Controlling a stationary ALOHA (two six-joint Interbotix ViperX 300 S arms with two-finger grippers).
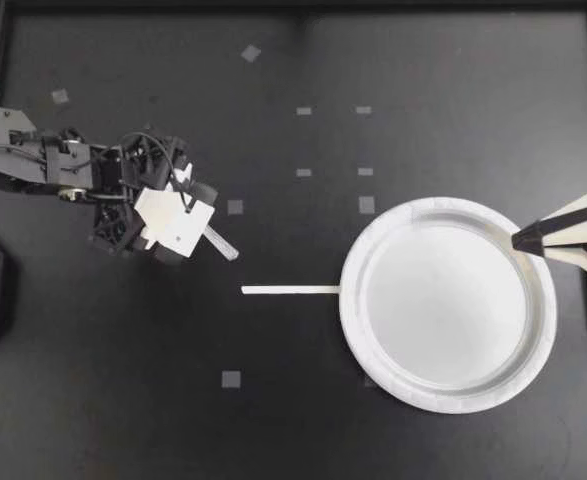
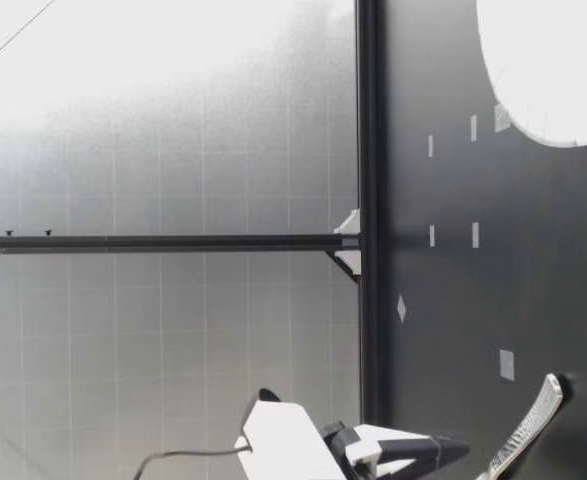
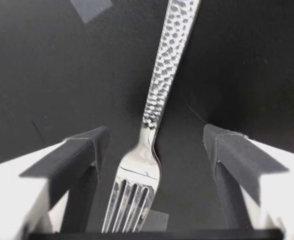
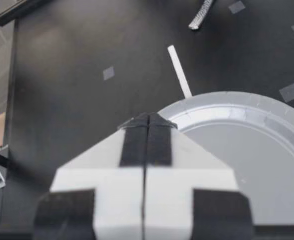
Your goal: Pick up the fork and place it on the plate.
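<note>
L claw spread wide, straddling fork on worktop, no contact. Centre over neck, go low, squeeze square, then lift to plate. R claw fingers together high above plate.

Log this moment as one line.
left gripper: open, fingers straddling fork | right gripper: shut, high above plate | fork: not on plate
</note>
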